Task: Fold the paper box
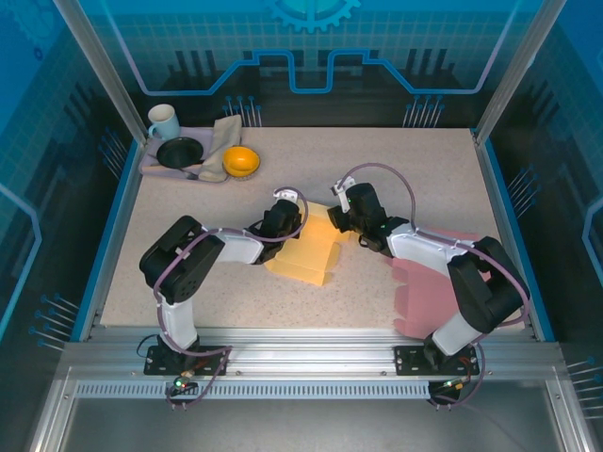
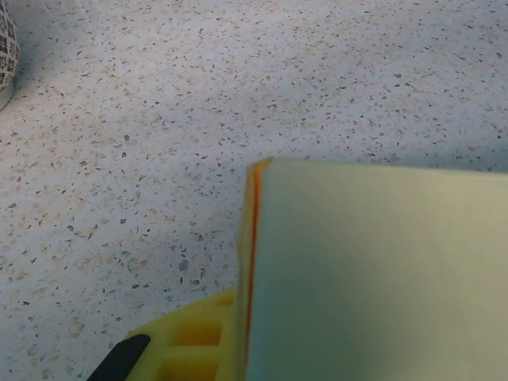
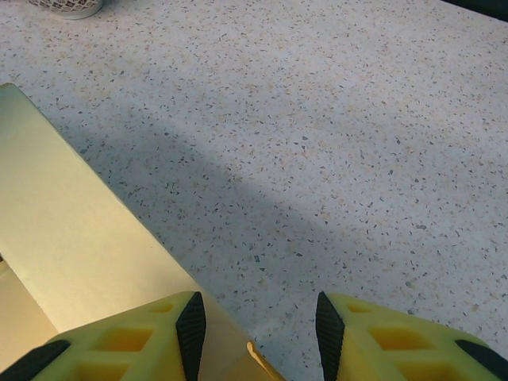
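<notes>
The yellow paper box point(image 1: 311, 250) lies part-folded at the middle of the table, between my two grippers. My left gripper point(image 1: 287, 218) sits at the box's upper left edge. In the left wrist view a raised pale panel of the box point(image 2: 373, 278) stands edge-on at my left gripper point(image 2: 250, 341), which is shut on it; one yellow finger point(image 2: 190, 337) shows and the other is hidden behind the panel. My right gripper point(image 1: 341, 213) is at the box's upper right corner. It stands open point(image 3: 260, 329), with a box corner point(image 3: 262, 361) low between its pads, touching neither.
A grey tray point(image 1: 151, 165) at the back left holds a mug point(image 1: 163, 121), a black bowl point(image 1: 179, 152) and a cloth point(image 1: 221, 141); an orange bowl point(image 1: 241, 161) stands on the table just right of it. A pink patch point(image 1: 424, 292) marks the table beside the right arm. Blue rails edge the table.
</notes>
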